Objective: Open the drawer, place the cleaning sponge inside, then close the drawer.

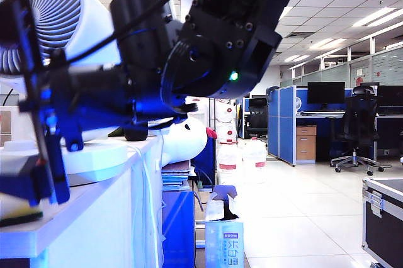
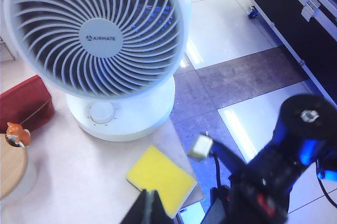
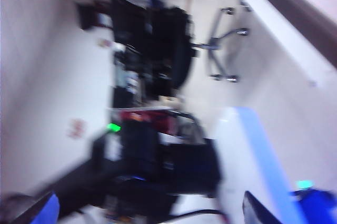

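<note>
your right gripper (image 1: 44, 167), at the left edge of the exterior frame, hangs with jaws spread wide and empty just above the cleaning sponge (image 2: 160, 179), which lies yellow face up by the table edge at lower centre of the left wrist frame, near the white fan (image 2: 100, 40); square the jaws across the sponge's narrow sides before you descend, and keep clear of the fan base. only a sliver of your left gripper (image 2: 149, 209) shows at that frame's bottom edge, so you cannot tell its state, and the drawer is not in view. the fan hub reads "airmate"; a carton (image 1: 225, 243) on the floor at lower centre of the exterior frame carries print too small to read.

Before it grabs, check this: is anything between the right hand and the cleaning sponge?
Nothing visible. The open right hand hangs close to the cleaning sponge, which lies at the table's edge. The fan stands behind the sponge, out of the way.
</note>
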You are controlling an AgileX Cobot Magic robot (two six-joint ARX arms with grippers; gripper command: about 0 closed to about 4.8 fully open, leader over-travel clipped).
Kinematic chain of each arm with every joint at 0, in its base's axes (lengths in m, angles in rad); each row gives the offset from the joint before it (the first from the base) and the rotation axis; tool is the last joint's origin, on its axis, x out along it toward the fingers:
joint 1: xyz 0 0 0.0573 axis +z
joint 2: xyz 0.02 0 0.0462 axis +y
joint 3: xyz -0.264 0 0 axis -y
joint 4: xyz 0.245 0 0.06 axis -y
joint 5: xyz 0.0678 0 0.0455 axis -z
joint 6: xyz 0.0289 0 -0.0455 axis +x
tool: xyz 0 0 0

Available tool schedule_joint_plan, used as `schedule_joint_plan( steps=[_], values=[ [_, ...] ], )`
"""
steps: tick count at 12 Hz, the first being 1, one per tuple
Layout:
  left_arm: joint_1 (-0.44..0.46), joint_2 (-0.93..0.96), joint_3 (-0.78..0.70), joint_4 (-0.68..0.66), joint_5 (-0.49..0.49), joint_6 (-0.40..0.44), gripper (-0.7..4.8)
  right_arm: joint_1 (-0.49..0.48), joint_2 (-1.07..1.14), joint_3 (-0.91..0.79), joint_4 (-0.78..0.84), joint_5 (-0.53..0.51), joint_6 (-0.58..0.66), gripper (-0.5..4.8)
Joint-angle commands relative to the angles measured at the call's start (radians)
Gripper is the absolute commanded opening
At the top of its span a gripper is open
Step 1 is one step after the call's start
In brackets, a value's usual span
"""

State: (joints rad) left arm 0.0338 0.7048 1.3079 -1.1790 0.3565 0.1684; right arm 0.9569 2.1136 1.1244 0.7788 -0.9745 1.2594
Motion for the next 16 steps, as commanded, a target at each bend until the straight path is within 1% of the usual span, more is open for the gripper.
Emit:
schedule_joint_plan(
  steps=[1,2,3,4,5,6,7,8,9,10,11,12,13,14,15,16],
  values=[
    [0.0,0.0,0.003,0.007,0.003,0.008,-0.05,-0.028,-0.004,0.001,0.11,-0.059,0.151,3.44],
    [0.0,0.0,0.003,0.007,0.003,0.008,-0.05,-0.047,-0.004,0.001,0.224,-0.096,0.198,0.36],
    [0.0,0.0,0.003,0.007,0.003,0.008,-0.05,-0.06,-0.005,0.001,0.312,-0.103,0.224,-0.02],
    [0.0,0.0,0.003,0.008,0.003,0.008,-0.05,-0.08,-0.014,0.0,0.408,-0.092,0.267,-0.05],
    [0.0,0.0,0.003,0.013,0.003,0.008,-0.05,-0.095,-0.041,0.0,0.384,-0.09,0.238,-0.05],
    [0.0,0.0,0.003,0.013,0.003,0.008,-0.05,-0.097,-0.064,0.0,0.302,-0.086,0.174,-0.05],
    [0.0,0.0,0.003,0.013,0.003,0.008,-0.05,-0.097,-0.104,0.0,0.144,-0.019,0.035,-0.05],
    [0.0,0.0,0.003,0.013,0.003,0.008,-0.05,-0.098,-0.154,0.0,-0.018,0.072,-0.115,-0.05],
    [0.0,0.0,0.003,0.013,0.003,0.008,-0.05,-0.099,-0.233,0.0,-0.251,0.172,-0.346,-0.05],
    [0.0,0.0,0.003,0.013,0.003,0.008,-0.05,-0.079,-0.31,-0.001,-0.447,0.261,-0.632,-0.05],
    [0.0,0.0,0.003,0.013,0.003,0.008,-0.05,-0.053,-0.352,-0.002,-0.516,0.304,-0.832,-0.05],
    [0.0,0.0,0.003,0.013,0.003,0.008,-0.05,-0.021,-0.357,-0.002,-0.529,0.332,-0.928,-0.05],
    [0.0,0.0,0.003,0.013,0.003,0.008,-0.05,-0.007,-0.348,-0.002,-0.576,0.369,-0.929,-0.05],
    [0.001,0.0,0.003,0.013,0.003,0.008,-0.05,0.029,-0.329,-0.002,-0.769,0.491,-1.021,-0.05],
    [0.001,0.0,0.003,0.012,0.003,0.008,-0.05,0.04,-0.325,-0.002,-0.807,0.536,-1.055,-0.05],
    [0.001,0.0,0.003,0.005,0.003,0.008,-0.05,0.048,-0.321,-0.002,-0.829,0.559,-1.054,-0.05]
  ],
)
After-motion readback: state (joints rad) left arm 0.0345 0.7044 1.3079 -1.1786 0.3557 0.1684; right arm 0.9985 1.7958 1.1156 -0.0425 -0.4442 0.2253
